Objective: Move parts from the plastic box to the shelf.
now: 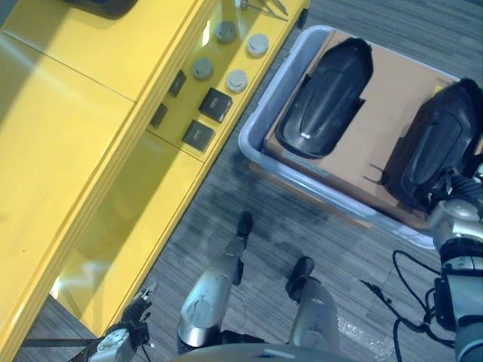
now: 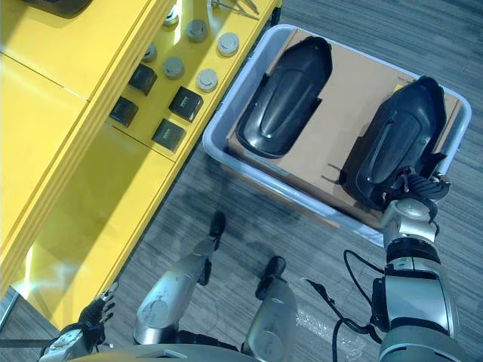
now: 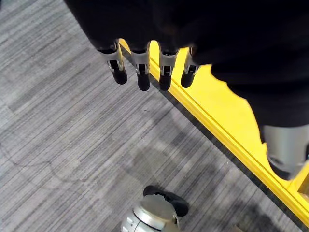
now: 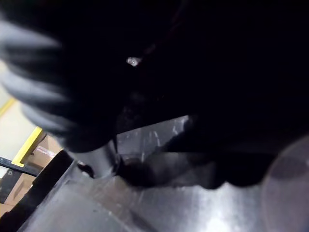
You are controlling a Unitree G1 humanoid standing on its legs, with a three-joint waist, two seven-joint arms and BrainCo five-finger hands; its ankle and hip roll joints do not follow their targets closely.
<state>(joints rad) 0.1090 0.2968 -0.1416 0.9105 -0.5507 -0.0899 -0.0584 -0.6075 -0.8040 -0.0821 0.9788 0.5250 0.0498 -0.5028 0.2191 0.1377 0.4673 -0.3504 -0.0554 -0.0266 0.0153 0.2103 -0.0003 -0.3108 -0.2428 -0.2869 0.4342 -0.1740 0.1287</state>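
Two black parts (image 2: pixel 285 96) fill the plastic box (image 2: pixel 226 105); bare cardboard (image 2: pixel 343 113) lies between them.

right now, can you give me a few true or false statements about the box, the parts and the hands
1. Two black parts lie in the plastic box. True: one part, another.
2. The box stands on the yellow shelf. False: it stands on the floor beside it.
3. The right hand is at the right-side part. True.
4. The left hand holds a part. False: its fingers hang straight, holding nothing.
5. Cardboard lines the box. True.
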